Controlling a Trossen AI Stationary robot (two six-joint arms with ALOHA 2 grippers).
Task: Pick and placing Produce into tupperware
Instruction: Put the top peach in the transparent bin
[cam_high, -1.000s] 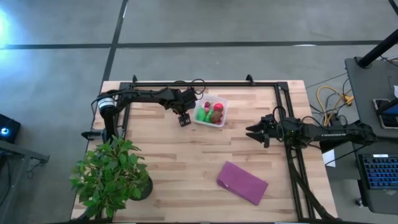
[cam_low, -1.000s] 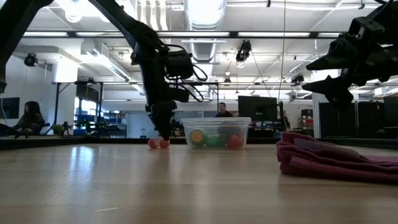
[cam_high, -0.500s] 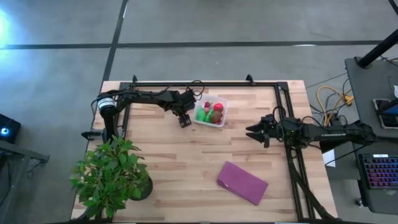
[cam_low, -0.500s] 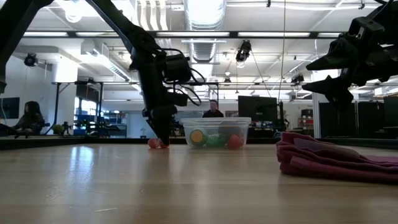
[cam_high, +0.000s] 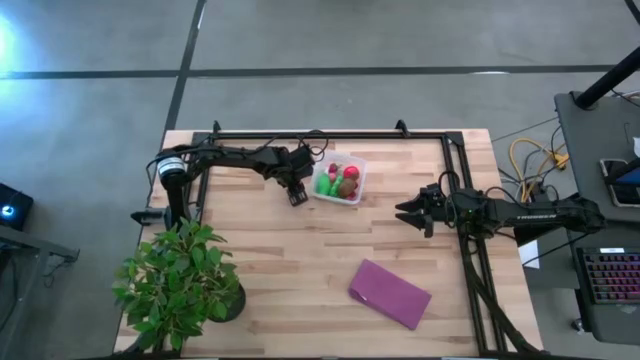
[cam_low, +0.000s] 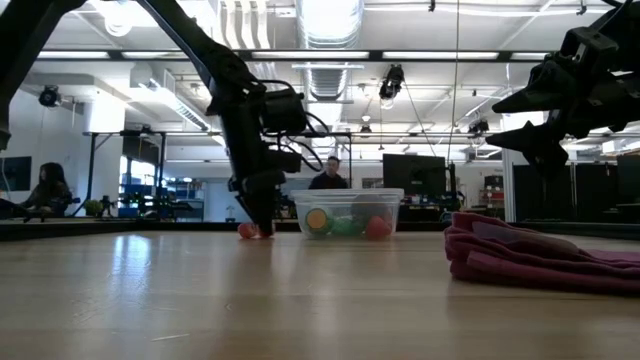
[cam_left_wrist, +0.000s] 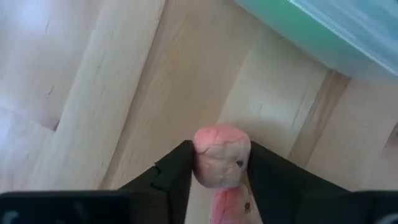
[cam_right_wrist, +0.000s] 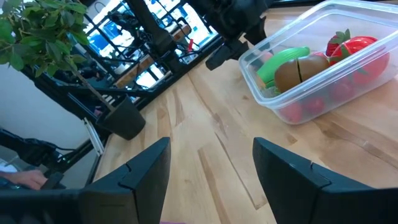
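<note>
A clear square tub (cam_high: 339, 181) stands on the far middle of the table and holds red, green and brown toy produce (cam_right_wrist: 309, 65). My left gripper (cam_high: 297, 194) points down just left of the tub, shut on a pink toy piece (cam_left_wrist: 219, 155). In the low view that pink piece (cam_low: 250, 231) sits at table height under the fingers. My right gripper (cam_high: 404, 215) hovers open above the table's right part, well clear of the tub. My left gripper pinches the pink toy piece (cam_left_wrist: 221, 154) between its two fingers (cam_left_wrist: 177, 171), coming from above and pointing down. The piece's upper end sticks out past the fingertips. In the low view its underside (cam_low: 250, 234) is at the tabletop; whether it rests there I cannot tell.
A leafy potted plant (cam_high: 180, 282) stands at the near left corner. A flat purple cloth (cam_high: 390, 293) lies near the front, right of centre. A black frame rail (cam_high: 330, 133) runs along the far and right edges. People sit in the room beyond.
My left gripper has sunk slightly, staying low at the pink piece. The right arm has kept still.
</note>
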